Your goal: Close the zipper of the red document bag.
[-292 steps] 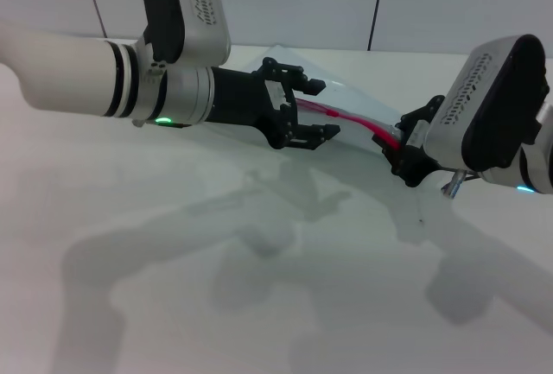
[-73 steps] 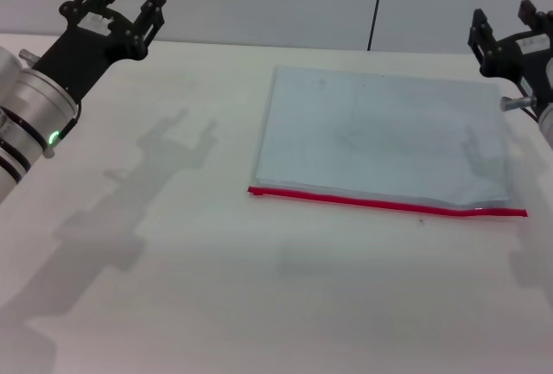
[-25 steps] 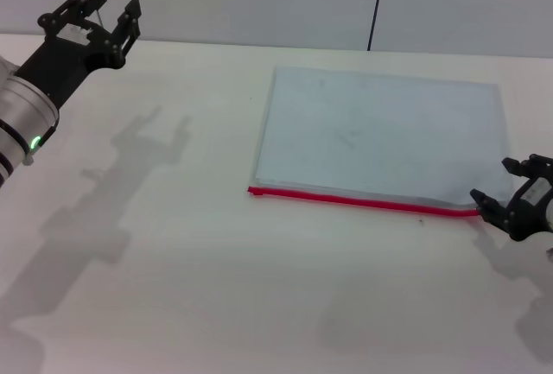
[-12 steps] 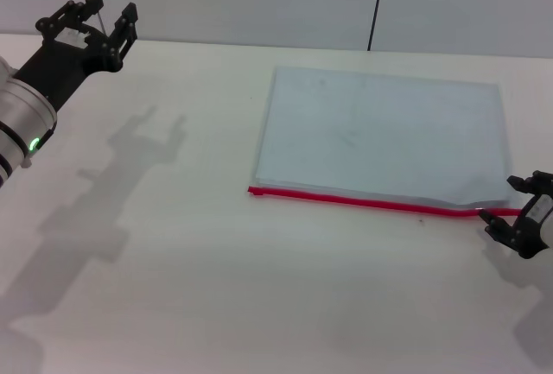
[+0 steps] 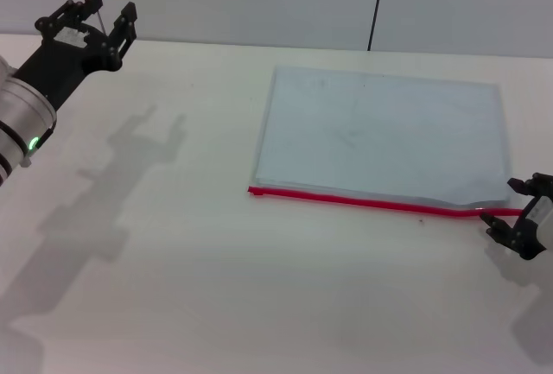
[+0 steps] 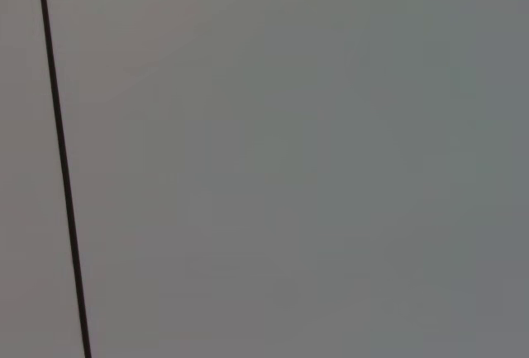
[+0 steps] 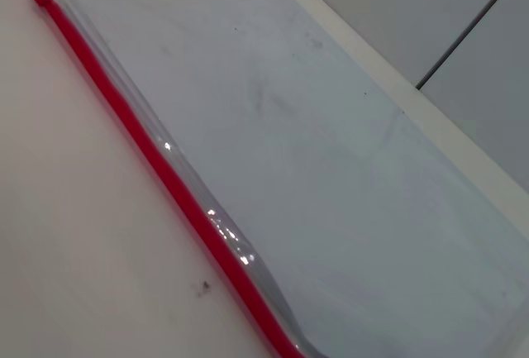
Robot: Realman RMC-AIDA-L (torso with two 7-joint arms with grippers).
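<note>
The red document bag [image 5: 380, 136] lies flat on the white table [image 5: 216, 288]. Its zipper [image 5: 380, 204] runs along the near edge. The right gripper [image 5: 521, 219] sits at the zipper's right end, fingers apart. The left gripper [image 5: 86, 22] is held up far away, fingers apart.

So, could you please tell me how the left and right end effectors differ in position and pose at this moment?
The left end effector is raised at the table's far left corner, far from the red document bag; the right end effector sits low at the right end of the zipper. The left one points up and away from the bag, whereas the right one points toward the zipper's end. Both are open and hold nothing.
</note>
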